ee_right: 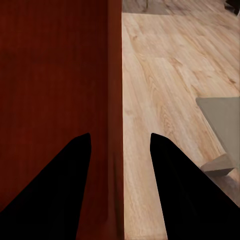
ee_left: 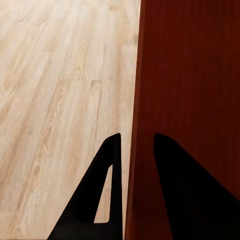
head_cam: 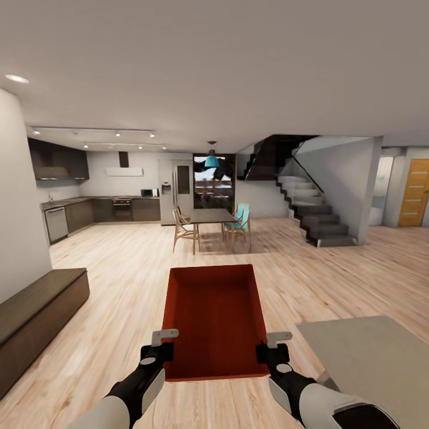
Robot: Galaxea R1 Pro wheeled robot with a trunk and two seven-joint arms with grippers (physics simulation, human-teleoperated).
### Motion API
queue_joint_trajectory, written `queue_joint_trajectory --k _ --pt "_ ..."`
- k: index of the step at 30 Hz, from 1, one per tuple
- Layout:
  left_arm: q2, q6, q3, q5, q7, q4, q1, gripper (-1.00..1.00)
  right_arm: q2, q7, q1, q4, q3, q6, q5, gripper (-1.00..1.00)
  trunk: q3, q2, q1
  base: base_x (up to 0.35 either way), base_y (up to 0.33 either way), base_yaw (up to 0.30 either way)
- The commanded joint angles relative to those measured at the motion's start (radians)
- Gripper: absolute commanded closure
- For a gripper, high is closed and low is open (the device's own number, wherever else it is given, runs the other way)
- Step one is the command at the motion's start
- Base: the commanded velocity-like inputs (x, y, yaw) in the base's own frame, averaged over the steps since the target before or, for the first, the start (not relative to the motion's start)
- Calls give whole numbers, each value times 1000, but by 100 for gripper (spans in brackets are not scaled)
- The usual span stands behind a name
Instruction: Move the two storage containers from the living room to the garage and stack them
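Over the living room's wood floor [head_cam: 119,280] I carry one stiff, light-looking storage container [head_cam: 214,322], both jaws clamped on its side walls.

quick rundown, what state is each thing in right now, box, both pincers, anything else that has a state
storage container: carried level above the wood floor, open side up, nothing inside
left pincer: shut on the storage container's left wall, one finger either side in the left wrist view
right pincer: shut on the storage container's right wall
ceiling spotlights: lit
orange door: closed
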Motion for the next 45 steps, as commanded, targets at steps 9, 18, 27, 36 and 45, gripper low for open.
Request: queue_joint_trajectory --k 9,18,27,36,45 --pt "61 -1 3 9 13 1 1 100 1 2 -1 -42 -72 -87 27 100 -3 0 1 322 0 0" --pt "61 -1 3 9 13 1 1 100 1 3 -1 -42 -72 -87 28 100 -6 0 1 322 0 0" --pt "61 -1 3 9 12 1 1 100 1 3 -1 -42 -72 -87 27 100 -8 0 1 322 0 0" --pt "62 -1 3 10 13 1 1 100 1 3 -1 -42 -72 -87 27 100 -12 0 1 322 0 0" --pt "62 -1 3 9 13 1 1 100 1 2 -1 -42 -72 -87 27 100 -12 0 1 322 0 0"
